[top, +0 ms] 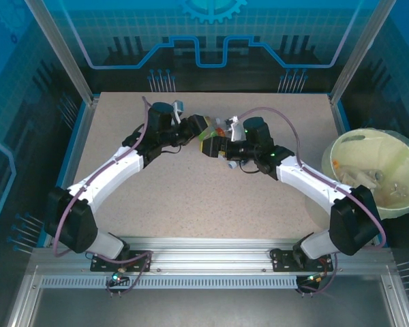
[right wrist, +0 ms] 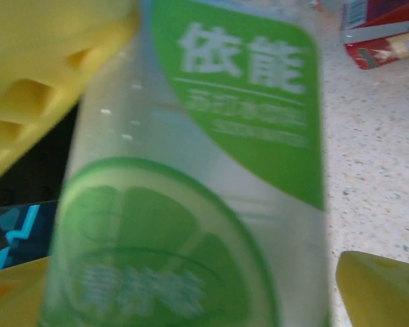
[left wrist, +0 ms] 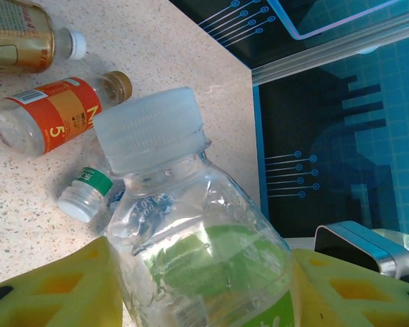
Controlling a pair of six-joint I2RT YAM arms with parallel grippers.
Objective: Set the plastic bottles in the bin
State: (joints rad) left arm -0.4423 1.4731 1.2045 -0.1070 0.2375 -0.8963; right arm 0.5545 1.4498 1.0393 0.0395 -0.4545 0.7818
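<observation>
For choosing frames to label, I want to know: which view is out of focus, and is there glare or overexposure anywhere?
Right wrist: the green-label bottle sits too near the lens, its print blurred. Left wrist: the white cap and the orange-label bottle behind are sharp, with light glints on the clear plastic. Top external: sharp overall; the bin looks washed out.

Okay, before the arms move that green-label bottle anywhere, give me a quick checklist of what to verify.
1. Hold of the left gripper on the green-label bottle: ok, yellow fingers sit against both sides.
2. Hold of the right gripper on it: cannot tell, the view is blurred.
3. The white cap is on: ok.
4. The bin is open, with room: ok.
5. The table is free of bottles: not ok, an orange-label bottle lies there.
</observation>
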